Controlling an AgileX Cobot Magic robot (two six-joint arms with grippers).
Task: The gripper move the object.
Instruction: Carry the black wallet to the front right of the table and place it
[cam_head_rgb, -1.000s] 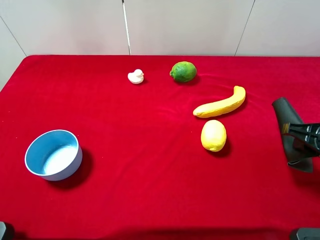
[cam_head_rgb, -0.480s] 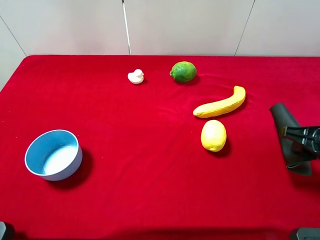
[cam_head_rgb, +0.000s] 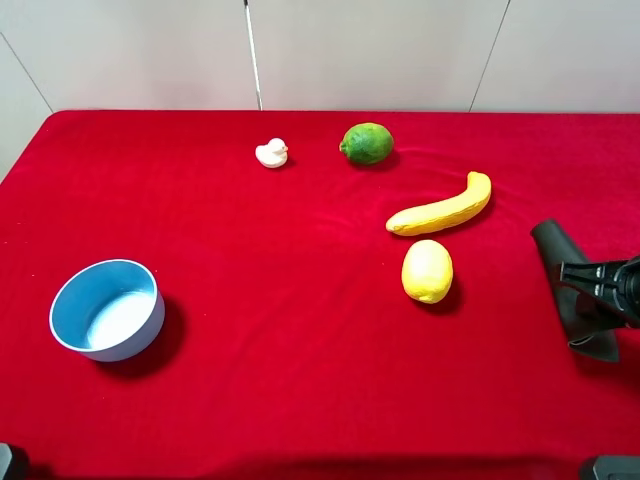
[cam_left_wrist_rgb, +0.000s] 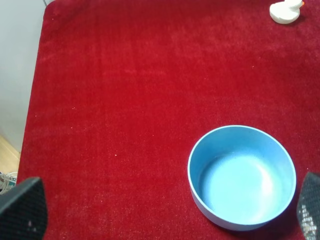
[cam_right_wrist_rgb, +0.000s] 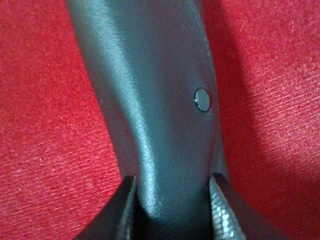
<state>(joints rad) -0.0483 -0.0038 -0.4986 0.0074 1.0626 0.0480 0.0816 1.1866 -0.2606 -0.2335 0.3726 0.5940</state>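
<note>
The object (cam_head_rgb: 562, 268) is a long matte black pouch at the right edge of the red table, lying lengthwise from back to front. My right gripper (cam_head_rgb: 590, 280) comes in from the right and is shut on its middle. The right wrist view shows the object (cam_right_wrist_rgb: 155, 100) up close with a small round stud, pinched between the two fingers (cam_right_wrist_rgb: 126, 212), with a shadow on the cloth beside it. My left gripper (cam_left_wrist_rgb: 165, 210) stands open over the front left of the table, its fingertips (cam_left_wrist_rgb: 22, 207) wide apart, nothing between them.
A yellow banana (cam_head_rgb: 442, 208) and a lemon (cam_head_rgb: 427, 270) lie just left of the object. A green lime (cam_head_rgb: 367, 143) and a small white duck (cam_head_rgb: 271, 153) sit near the back. A blue bowl (cam_head_rgb: 108, 308) stands at the front left, also under the left wrist (cam_left_wrist_rgb: 241, 175).
The right gripper has carried the black object a little to the left and toward the front of the table. Nothing else has moved.
</note>
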